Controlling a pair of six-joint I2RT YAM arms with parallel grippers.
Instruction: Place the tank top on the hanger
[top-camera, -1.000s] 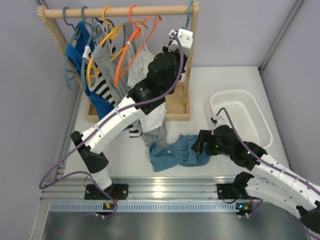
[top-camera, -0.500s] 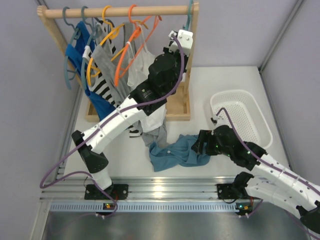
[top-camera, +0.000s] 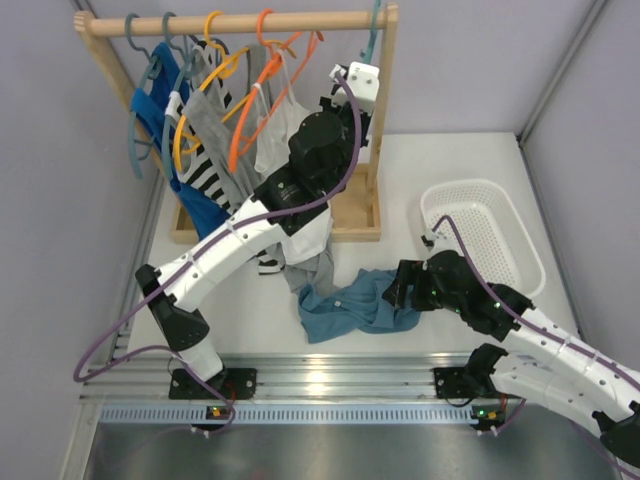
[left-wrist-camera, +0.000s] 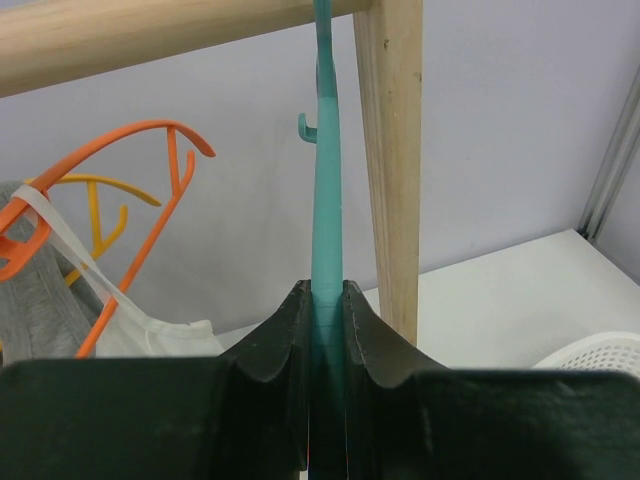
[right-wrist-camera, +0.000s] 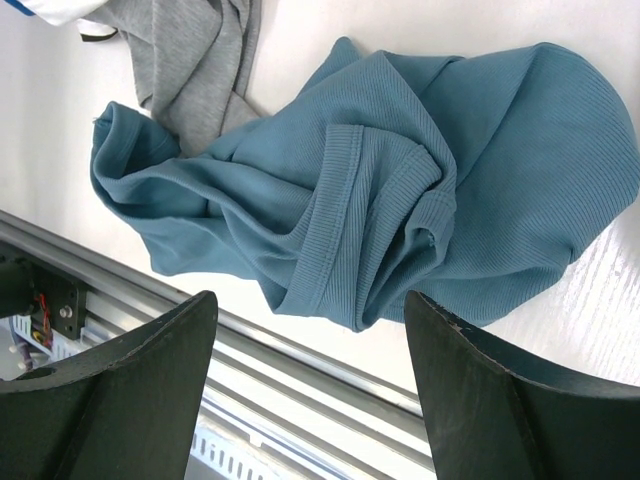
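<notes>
Gripping the hanger (left-wrist-camera: 326, 180) with the left gripper (left-wrist-camera: 326, 295): jaws are clamped on its thin teal stem, which runs straight up out of the fingertips to the hook. Hook sits over the wooden rail (left-wrist-camera: 150, 30) above the hand, just beside the upright post (left-wrist-camera: 392, 150), which stands immediately to one side of the fingers. On the other side of the hand an orange hanger (left-wrist-camera: 150, 170) hangs from the same rail with a white top (left-wrist-camera: 160, 335) on it, well clear of the jaws. No fabric on the teal hanger that I can see from the wrist view. Right gripper (right-wrist-camera: 308, 300) is spread wide, nothing held, fingers on either side of the tank top (right-wrist-camera: 400, 190) in its wrist view. Tank top lies crumpled on the table (top-camera: 450, 160) directly in front of that hand, ribbed hem folded over on top of the pile. Can't tell whether the fingertips touch the cloth or sit just above it. A grey garment (right-wrist-camera: 195, 50) lies past the tank top from the right hand, touching its far edge. White basket (top-camera: 480, 185) stands near the right arm, on the side away from the tank top. The two hands are well apart: left up at the rail, right low at the table.
</notes>
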